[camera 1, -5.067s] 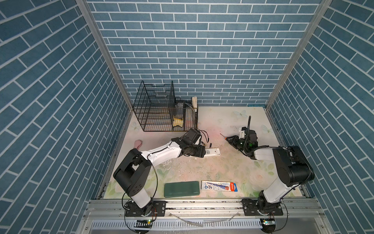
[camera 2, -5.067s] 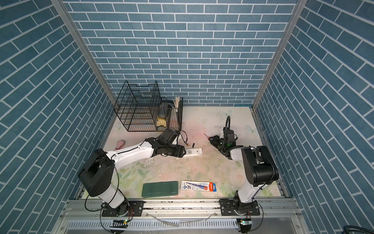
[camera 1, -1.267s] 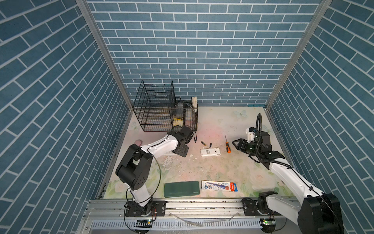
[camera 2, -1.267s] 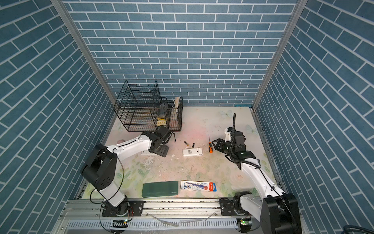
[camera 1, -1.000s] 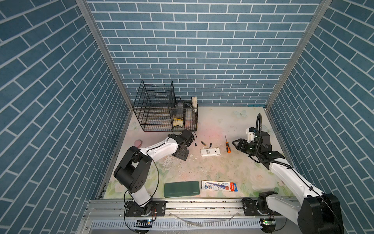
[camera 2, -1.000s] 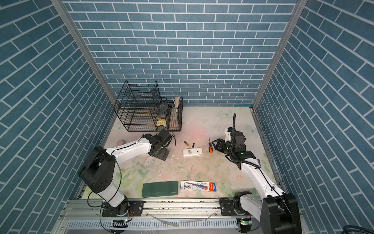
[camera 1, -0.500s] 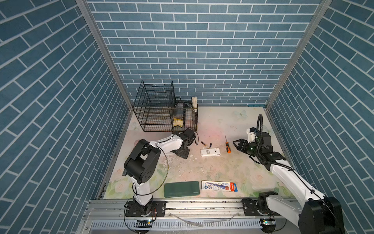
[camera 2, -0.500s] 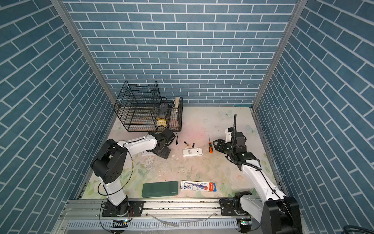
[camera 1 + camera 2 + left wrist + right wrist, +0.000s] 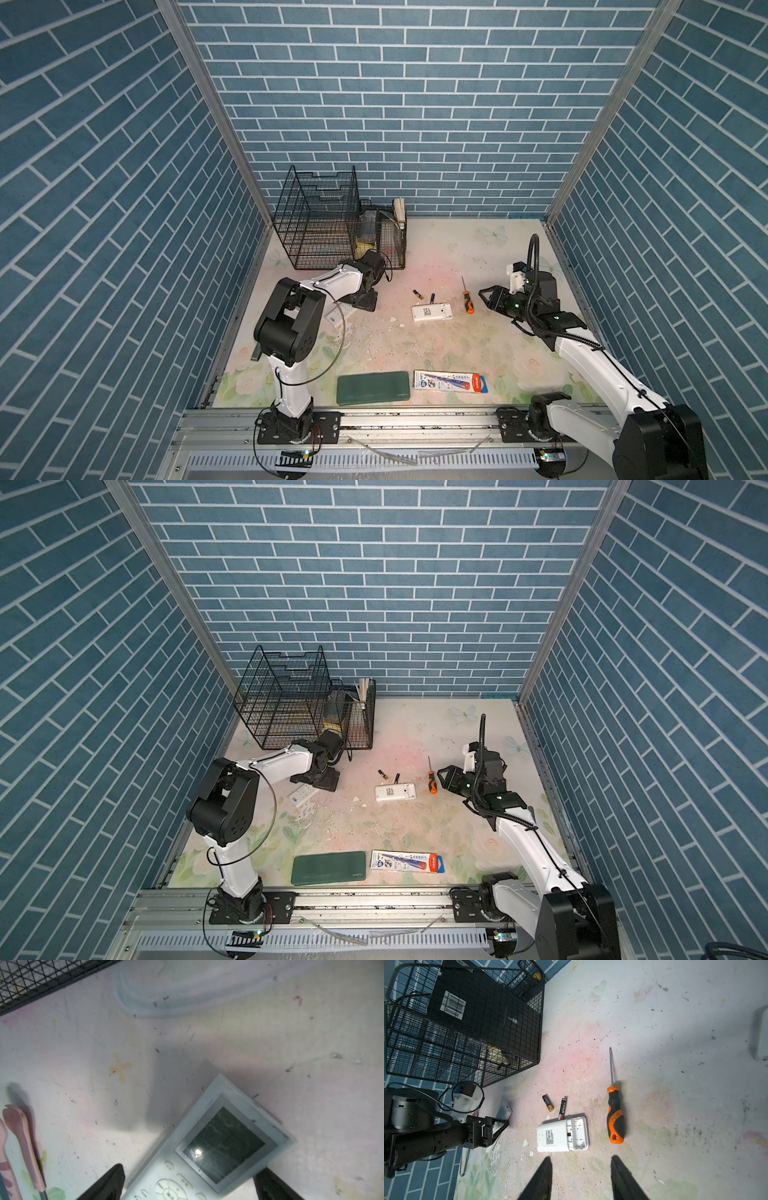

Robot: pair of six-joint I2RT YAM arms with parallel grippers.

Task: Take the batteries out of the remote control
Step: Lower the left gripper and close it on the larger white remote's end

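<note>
Found the left gripper [image 9: 191,1186] spread wide over the pale grey screen-faced remote control [image 9: 220,1142], long side aimed at 8 o'clock, two black gold-tipped batteries [image 9: 418,294] loose at 12 o'clock of the opened white remote control [image 9: 432,312], the half-spread empty right gripper [image 9: 484,299] at its 3 o'clock.

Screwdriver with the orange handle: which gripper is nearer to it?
Right. The right gripper sits just beside the screwdriver, apart from it; the left gripper is well beyond the open-backed white remote, on its left side.
</note>
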